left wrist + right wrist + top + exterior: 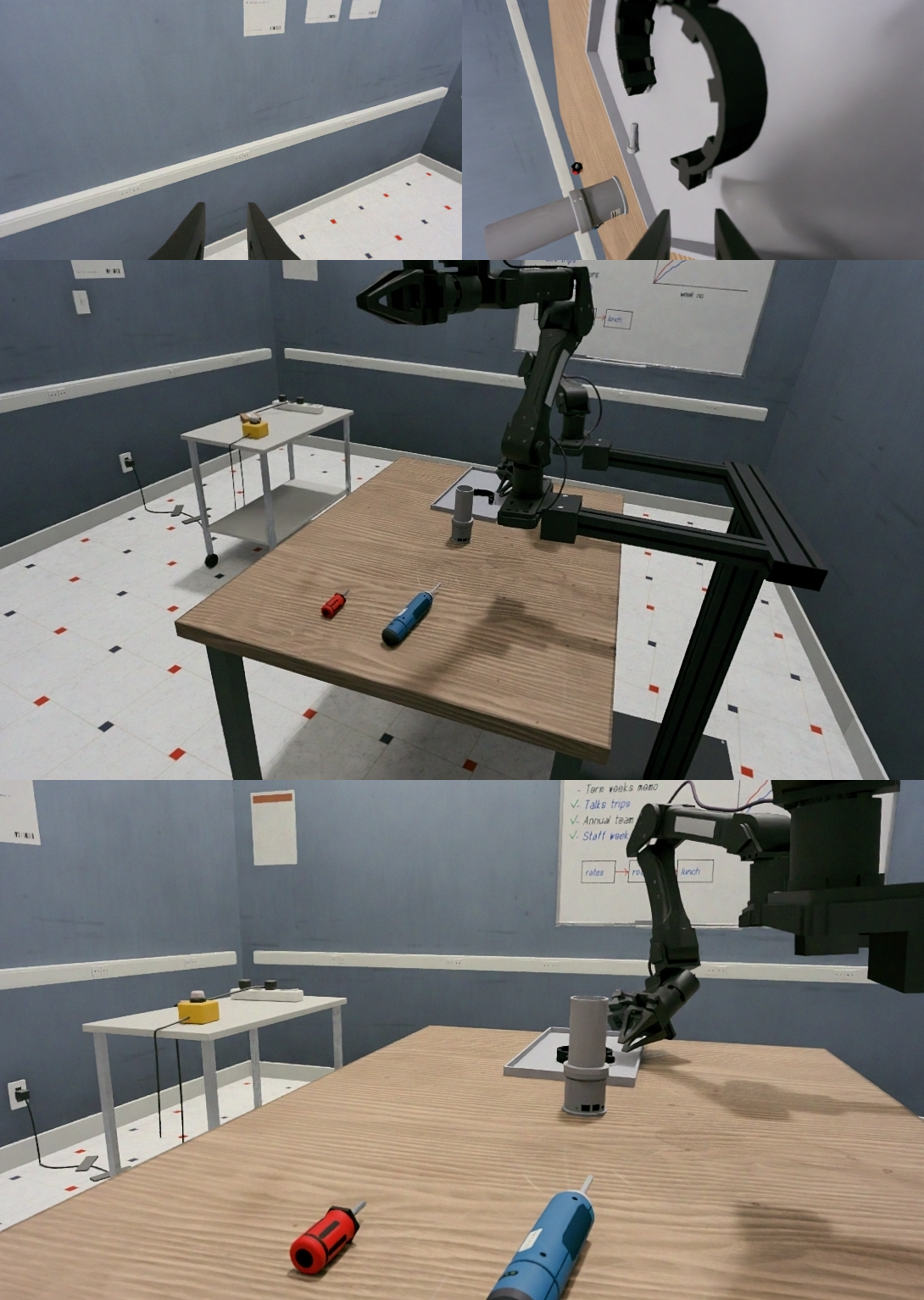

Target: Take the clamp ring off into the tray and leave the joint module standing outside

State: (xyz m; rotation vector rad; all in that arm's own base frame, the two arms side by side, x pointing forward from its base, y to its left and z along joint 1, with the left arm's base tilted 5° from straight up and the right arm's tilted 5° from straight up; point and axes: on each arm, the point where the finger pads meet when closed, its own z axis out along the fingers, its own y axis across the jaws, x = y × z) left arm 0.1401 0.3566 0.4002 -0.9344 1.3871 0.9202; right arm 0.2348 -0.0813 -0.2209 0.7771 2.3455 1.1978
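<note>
The black clamp ring (483, 494) (562, 1054) (742, 85) lies inside the grey tray (446, 507) (530, 1071) (611, 98), its two halves spread apart. The grey joint module (461, 531) (585, 1098) (600, 204) stands upright on the table outside the tray, with the link tube (464, 502) (587, 1031) (530, 229) upright on top. My right gripper (624, 1048) (692, 219) is slightly open and empty, low over the tray beside the ring. My left gripper (359, 301) (226, 212) is raised high above the table, slightly open and empty, facing the wall.
A small screw (633, 138) lies in the tray near its wall. A red screwdriver (332, 605) (323, 1241) and a blue power screwdriver (409, 618) (549, 1245) lie on the table (517, 679), away from the joint module. A white cart (303, 417) stands beyond the table.
</note>
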